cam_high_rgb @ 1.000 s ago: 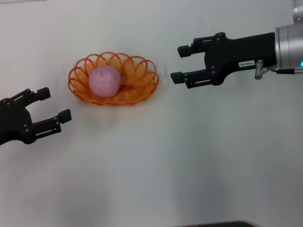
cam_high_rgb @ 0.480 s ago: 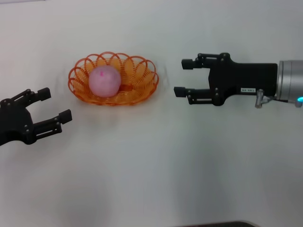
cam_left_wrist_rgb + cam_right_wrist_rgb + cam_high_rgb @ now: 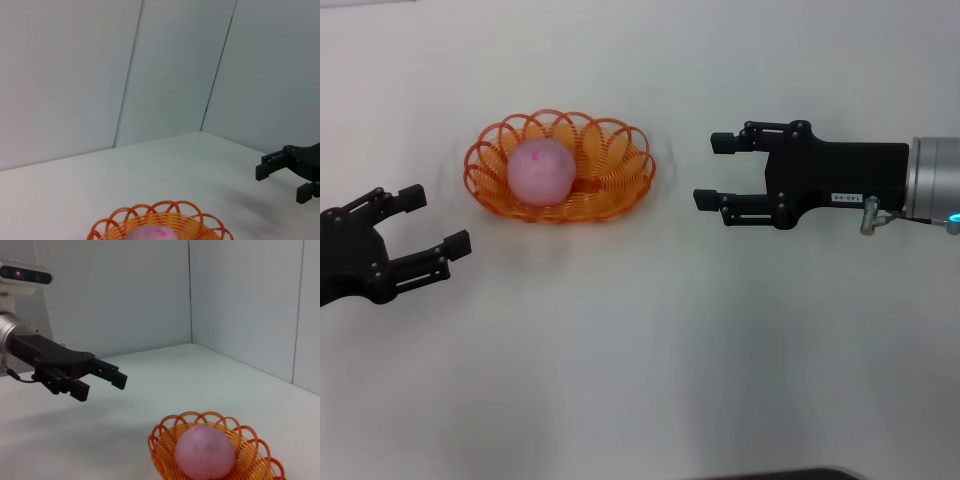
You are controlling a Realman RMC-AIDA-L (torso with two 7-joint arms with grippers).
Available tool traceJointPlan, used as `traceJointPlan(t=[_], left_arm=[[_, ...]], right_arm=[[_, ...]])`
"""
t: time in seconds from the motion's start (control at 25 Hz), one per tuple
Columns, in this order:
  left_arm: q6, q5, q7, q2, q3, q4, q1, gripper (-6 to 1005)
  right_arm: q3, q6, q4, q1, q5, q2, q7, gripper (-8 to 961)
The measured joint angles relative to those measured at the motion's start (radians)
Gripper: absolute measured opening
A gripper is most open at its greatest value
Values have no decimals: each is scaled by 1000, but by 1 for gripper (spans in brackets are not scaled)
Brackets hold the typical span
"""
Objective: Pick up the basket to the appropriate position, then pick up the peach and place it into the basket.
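Peach in the basket, right arm backing off.

The peach (image 3: 541, 171) is sitting inside the orange wire basket (image 3: 625, 185) on the white surface (image 3: 640, 350), so the task looks complete. The right gripper (image 3: 713, 171), fingers apart and empty, is drawing back: a second ago it sat higher and closer to the basket rim, now it is lower and farther away. The left gripper (image 3: 432, 220) is waiting open near the basket's other side, unmoved.

Peach (image 3: 205, 452) sits inside basket (image 3: 165, 439); left pincer (image 3: 102, 379) hovers apart, fingers spread, empty.
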Motion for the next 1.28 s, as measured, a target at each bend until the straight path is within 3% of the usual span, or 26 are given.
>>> traceJointPlan(t=[0.68,1.08,1.28], left_arm=[[-2,0,0,-1,0,0,3,885],[-2,0,-4,-2,0,0,8,885],[-2,0,-5,-2,0,0,6,885]], right_arm=[[-7,13,14,5,1,2,1,769],[30,-61,-11,-42,-22,-37,11,769],[38,-63,-11,-48,-23,-42,11,769]])
